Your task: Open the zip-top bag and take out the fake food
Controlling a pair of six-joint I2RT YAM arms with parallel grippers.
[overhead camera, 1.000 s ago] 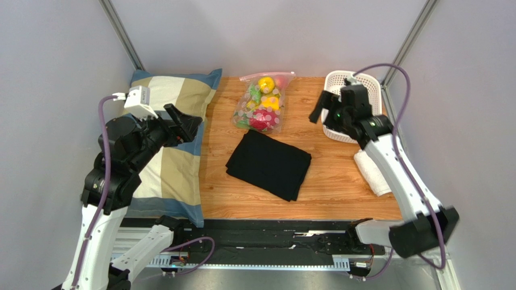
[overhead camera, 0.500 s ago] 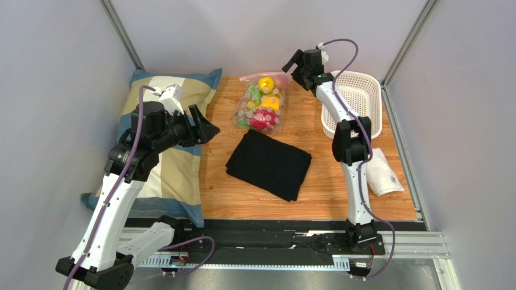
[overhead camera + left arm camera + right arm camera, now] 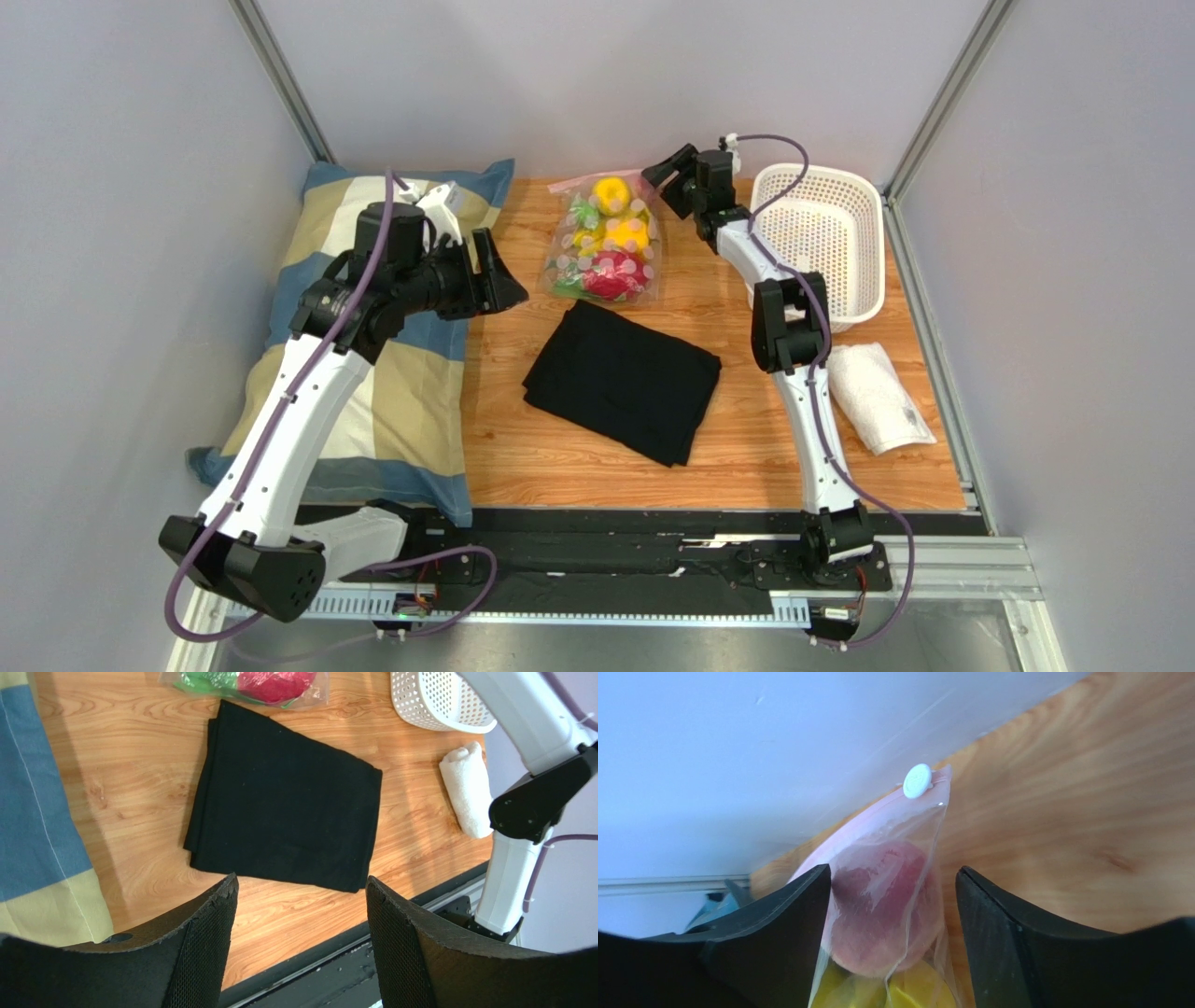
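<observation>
Top external: one zip-top bag [image 3: 606,238], one basket [image 3: 828,238]

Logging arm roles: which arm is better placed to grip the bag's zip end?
Right, likely: the right gripper is open by the slider of the zip-top bag; the left gripper, also open, hangs beside the pillow.

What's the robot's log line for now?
right gripper open at zip-top bag corner | left gripper open, off bag | fake food inside
</observation>
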